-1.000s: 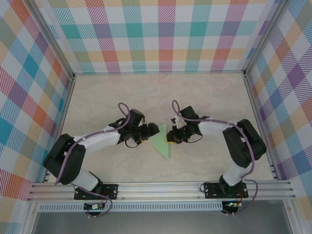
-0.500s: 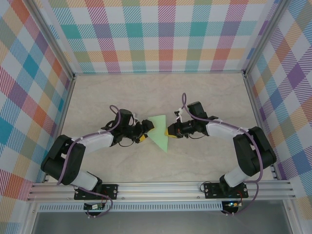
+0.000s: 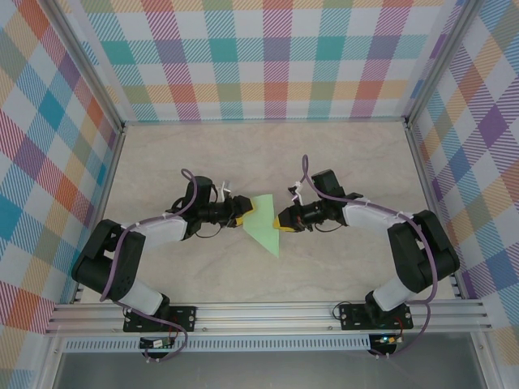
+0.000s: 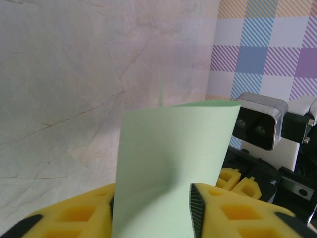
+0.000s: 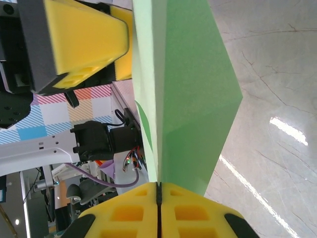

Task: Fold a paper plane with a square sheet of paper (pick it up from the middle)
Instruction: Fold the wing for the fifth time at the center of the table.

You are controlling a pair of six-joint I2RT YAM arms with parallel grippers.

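Observation:
The square sheet of paper is pale green and folded into a pointed triangle, the rough shape of a paper plane. It hangs in mid-air between both grippers, point toward the near edge. My right gripper is shut on its right edge; in the right wrist view the pads pinch the paper edge-on. My left gripper reaches in from the left. In the left wrist view its yellow fingers stand apart, and the bowed paper fills the gap between them.
Checked walls and aluminium rails enclose the beige table. The two grippers face each other closely: the right wrist's camera block sits just behind the paper, and the left finger shows in the right wrist view.
Both arms carried the paper a little farther from the bases. The left jaws have narrowed around the paper over the last half second. The right gripper stayed shut on it.

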